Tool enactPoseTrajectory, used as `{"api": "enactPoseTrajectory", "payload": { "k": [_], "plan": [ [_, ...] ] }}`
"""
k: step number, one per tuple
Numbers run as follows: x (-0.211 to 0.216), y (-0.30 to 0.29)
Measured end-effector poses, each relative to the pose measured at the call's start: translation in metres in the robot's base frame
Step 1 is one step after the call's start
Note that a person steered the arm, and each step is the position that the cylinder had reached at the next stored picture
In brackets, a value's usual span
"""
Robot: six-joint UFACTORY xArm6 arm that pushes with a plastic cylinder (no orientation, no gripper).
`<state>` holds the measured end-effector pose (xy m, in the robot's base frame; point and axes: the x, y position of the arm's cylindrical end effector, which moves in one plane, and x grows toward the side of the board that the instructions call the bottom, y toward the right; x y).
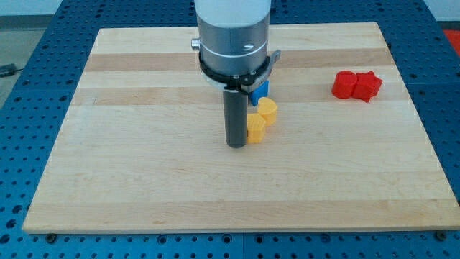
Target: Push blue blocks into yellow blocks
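Dark rod upright, my tip [236, 146] touching yellow blocks [259, 121]

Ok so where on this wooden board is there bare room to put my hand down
The wooden board is bare across the view's left half and along the view's bottom. It is also bare between the yellow blocks and the red blocks. It is crowded mid-board, where my tip meets the yellow blocks beside the blue block.
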<state>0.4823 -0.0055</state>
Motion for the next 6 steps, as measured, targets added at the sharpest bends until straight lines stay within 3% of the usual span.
{"api": "enactPoseTrajectory", "payload": {
  "k": [2,4,6],
  "plan": [
    [-0.026,0.002],
    [-0.045,-0.038],
    [-0.128,-0.073]
  ]
}}
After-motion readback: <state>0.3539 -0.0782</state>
